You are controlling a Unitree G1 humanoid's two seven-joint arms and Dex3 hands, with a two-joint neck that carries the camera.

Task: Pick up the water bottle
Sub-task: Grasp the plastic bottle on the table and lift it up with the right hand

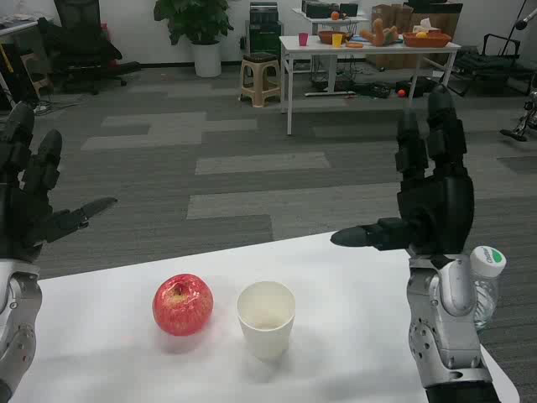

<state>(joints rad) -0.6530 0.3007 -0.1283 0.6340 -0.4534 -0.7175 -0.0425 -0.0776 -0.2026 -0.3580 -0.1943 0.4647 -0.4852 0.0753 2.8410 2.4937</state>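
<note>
The water bottle (487,281) is clear with a white-and-green cap; it stands at the table's right edge, mostly hidden behind my right forearm. My right hand (428,189) is raised above the table, to the left of and above the bottle, fingers spread and upright, thumb pointing left, holding nothing. My left hand (33,189) is raised at the far left, fingers apart, empty.
A red apple (183,304) and a white paper cup (266,319) sit side by side mid-table on the white table (109,353). Beyond lie grey carpet, a far table (369,46) with food items, a stool (260,80) and a potted plant (200,34).
</note>
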